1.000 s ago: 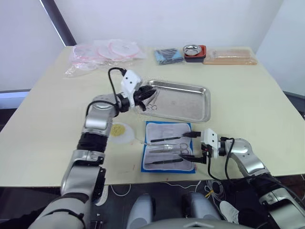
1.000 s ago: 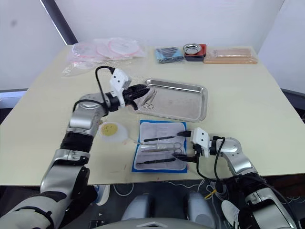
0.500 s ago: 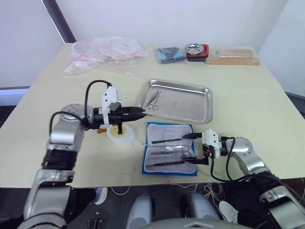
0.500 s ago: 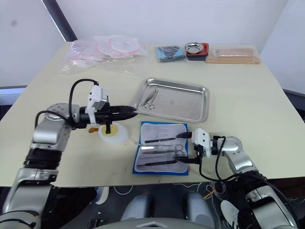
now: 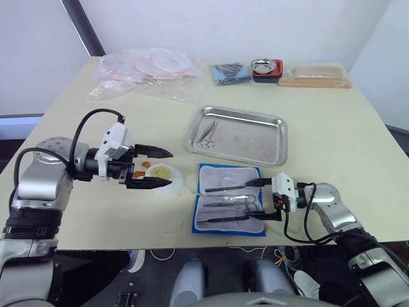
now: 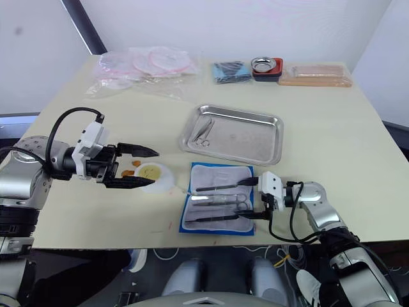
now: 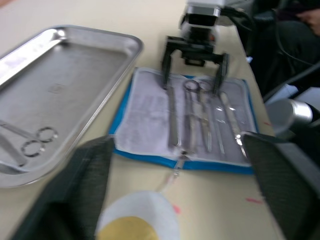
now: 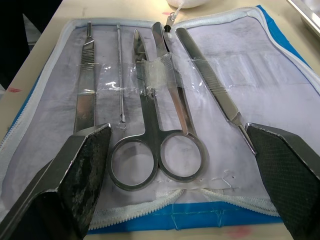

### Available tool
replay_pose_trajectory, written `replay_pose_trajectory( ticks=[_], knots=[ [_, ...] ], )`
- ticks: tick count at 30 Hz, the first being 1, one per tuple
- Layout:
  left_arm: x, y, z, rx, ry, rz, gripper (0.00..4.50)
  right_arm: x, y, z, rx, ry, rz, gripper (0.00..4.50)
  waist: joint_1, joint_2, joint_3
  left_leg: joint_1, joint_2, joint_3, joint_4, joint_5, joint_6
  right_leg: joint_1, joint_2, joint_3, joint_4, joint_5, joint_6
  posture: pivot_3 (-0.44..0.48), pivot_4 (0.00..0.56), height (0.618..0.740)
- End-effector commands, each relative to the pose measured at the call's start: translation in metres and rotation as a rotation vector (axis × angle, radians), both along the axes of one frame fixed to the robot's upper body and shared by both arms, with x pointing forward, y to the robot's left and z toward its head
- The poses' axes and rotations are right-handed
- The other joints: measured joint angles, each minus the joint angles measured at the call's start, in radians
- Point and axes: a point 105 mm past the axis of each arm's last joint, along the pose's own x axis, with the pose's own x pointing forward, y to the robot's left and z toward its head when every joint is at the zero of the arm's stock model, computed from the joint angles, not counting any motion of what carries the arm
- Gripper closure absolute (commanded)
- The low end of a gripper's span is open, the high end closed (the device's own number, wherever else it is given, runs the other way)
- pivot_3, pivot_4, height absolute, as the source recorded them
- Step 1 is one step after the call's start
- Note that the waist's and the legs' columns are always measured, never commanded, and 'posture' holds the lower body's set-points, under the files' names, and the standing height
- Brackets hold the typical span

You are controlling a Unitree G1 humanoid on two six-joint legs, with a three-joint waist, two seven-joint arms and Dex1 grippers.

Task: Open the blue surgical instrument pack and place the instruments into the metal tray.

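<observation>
The left gripper hangs over the table's left side with its jaws spread and nothing in them, just above a white disc with a yellow centre. Right of the disc lies the pack, unzipped and laid flat near the front edge, pale lining up. Five instruments sit in its pockets under clear straps: two flat handles, a thin probe, one pair of scissors and one pair of tweezers. Just beyond the pack, toward the far side, is the tray, with one pair of scissors and one other tool lying in its left end. At the pack's right edge the right gripper rests with its jaws wide apart, straddling the instrument handles and holding nothing.

By my reading the opening step is done and the transfer has barely begun: two tools in the tray, five left to move. One pack, one tray, seven tools in all
</observation>
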Motion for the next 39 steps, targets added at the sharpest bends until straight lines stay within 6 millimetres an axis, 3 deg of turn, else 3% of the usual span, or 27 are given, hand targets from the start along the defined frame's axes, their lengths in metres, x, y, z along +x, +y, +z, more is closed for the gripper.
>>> replay_pose_trajectory(
  ticks=[1, 12, 23, 27, 30, 39],
  knots=[
    [-0.01, -0.003, 0.01, 0.002, -0.022, -0.1, 0.04, -0.034, -0.034, -0.075, -0.251, 0.26, -0.036, 0.0, 0.0, 0.0, 0.0, 0.0, 0.0, 0.0, 0.0, 0.0, 0.0, 0.0, 0.0, 0.0, 0.0, 0.0, 0.0, 0.0, 0.15, 0.74],
    [-0.005, -0.007, 0.005, 0.019, -0.049, -0.131, 0.04, -0.031, -0.033, -0.075, -0.253, 0.254, -0.041, 0.0, 0.001, 0.0, 0.0, 0.0, 0.0, 0.001, 0.0, 0.0, 0.0, 0.0, 0.0, 0.0, 0.0, 0.0, 0.0, 0.0, 0.15, 0.74],
    [0.021, -0.046, -0.03, 0.094, -0.116, -0.162, 0.04, -0.03, -0.03, -0.075, -0.244, 0.251, -0.049, 0.0, 0.003, -0.001, 0.0, 0.0, 0.0, 0.002, 0.0, 0.0, 0.0, 0.0, 0.003, -0.003, 0.0, 0.0, 0.0, 0.0, 0.15, 0.74],
    [0.026, -0.056, -0.038, 0.094, -0.105, -0.177, 0.88, -0.031, -0.03, -0.075, -0.245, 0.252, -0.051, 0.0, 0.002, -0.002, -0.001, 0.0, -0.001, 0.003, 0.0, 0.0, 0.0, 0.001, 0.005, -0.005, 0.0, 0.0, 0.0, 0.0, 0.15, 0.74],
    [0.033, -0.064, -0.051, 0.116, -0.111, -0.175, 2.34, -0.032, -0.03, -0.076, -0.246, 0.252, -0.056, 0.0, 0.002, -0.002, -0.001, 0.001, -0.001, 0.003, 0.0, 0.0, 0.0, 0.001, 0.005, -0.005, 0.0, 0.0, 0.0, 0.0, 0.15, 0.74],
    [0.04, -0.084, -0.075, 0.099, -0.092, -0.161, 2.34, -0.032, -0.029, -0.076, -0.24, 0.251, -0.063, 0.0, 0.002, -0.002, -0.002, 0.001, -0.001, 0.003, 0.001, 0.0, 0.001, 0.003, 0.007, -0.006, 0.0, 0.0, 0.0, 0.0, 0.15, 0.74]
  ],
)
